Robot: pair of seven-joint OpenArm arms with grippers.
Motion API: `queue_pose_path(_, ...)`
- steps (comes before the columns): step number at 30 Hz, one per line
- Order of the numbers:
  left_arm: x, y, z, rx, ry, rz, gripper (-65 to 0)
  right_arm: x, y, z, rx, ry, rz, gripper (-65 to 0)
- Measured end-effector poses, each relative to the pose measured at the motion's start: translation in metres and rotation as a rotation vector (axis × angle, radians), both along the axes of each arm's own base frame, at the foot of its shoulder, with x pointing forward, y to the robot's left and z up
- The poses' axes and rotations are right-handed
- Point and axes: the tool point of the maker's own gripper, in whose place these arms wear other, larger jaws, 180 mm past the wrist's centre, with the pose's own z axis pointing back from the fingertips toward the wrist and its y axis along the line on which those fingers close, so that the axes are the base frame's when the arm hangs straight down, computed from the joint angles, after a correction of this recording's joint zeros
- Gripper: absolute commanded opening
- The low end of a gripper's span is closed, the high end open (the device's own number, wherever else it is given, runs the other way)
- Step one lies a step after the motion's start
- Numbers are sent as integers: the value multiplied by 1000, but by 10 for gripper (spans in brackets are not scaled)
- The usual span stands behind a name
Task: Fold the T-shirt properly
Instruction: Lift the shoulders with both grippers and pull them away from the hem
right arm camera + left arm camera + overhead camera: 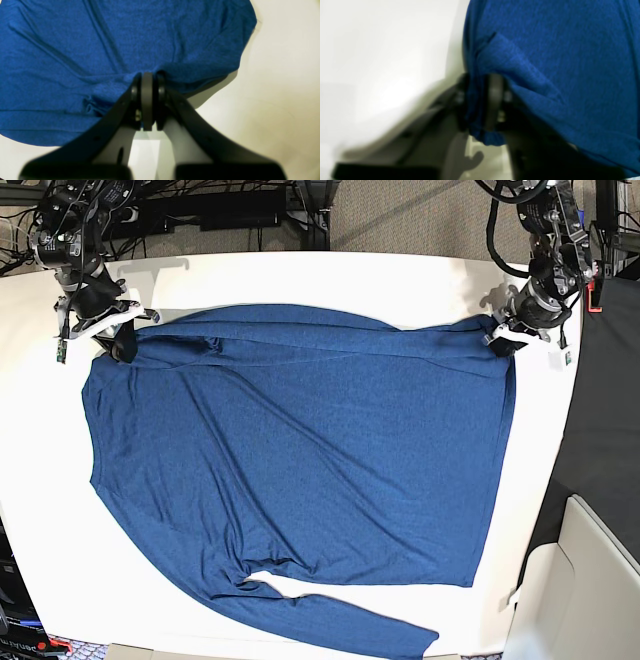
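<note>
The dark blue T-shirt (pixel 300 450) lies spread over the white table (pixel 300 280), with its top edge folded over in a band along the far side. One long sleeve (pixel 340 620) trails along the near edge. At the shirt's far left corner my right gripper (pixel 122 345) is shut on the fabric; in the right wrist view its jaws (pixel 147 77) press together at a bunched edge of the T-shirt (pixel 125 37). My left gripper (pixel 500 342) sits at the far right corner. The blurred left wrist view shows a fold of the T-shirt (pixel 557 62) pinched in the left gripper (pixel 478 97).
Cables and equipment (pixel 220 205) run behind the table's far edge. A dark surface (pixel 600 430) borders the table on the right, and a beige box (pixel 580 580) stands at the near right corner. Bare table shows left of the shirt (pixel 40 430).
</note>
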Motion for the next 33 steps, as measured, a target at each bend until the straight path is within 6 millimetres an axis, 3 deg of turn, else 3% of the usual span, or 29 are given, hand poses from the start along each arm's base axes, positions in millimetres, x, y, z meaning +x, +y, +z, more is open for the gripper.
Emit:
queue_pose_path(8, -6, 4, 8, 23, 15, -25, -649, -6, 0, -4, 0, 15, 1, -648)
queue_pose_path(13, -27, 17, 19, 49, 16, -19, -649, -26, 0, -16, 0, 72, 1, -648)
queue_pose_path(20, -46, 29, 21, 52, 56, -50, -649, -46, 8, -19, 101, 86, 19, -648)
queue_pose_path(25, -41, 42, 46, -3, -27, 9, -649, -36, -10, -7, 84, 38, -20, -648)
queue_pose_path(27, -35, 43, 55, -12, -57, 13, -649, -20, -14, 4, 76, -9, -30, -648)
queue_pose_path(30, -10, 36, 71, -37, -128, 6, -649, 13, -13, 30, 80, -117, -21, -648)
queue_pose_path(33, 21, 34, 93, -41, -223, 3, -649, 31, -17, 41, 44, -155, -12, -648)
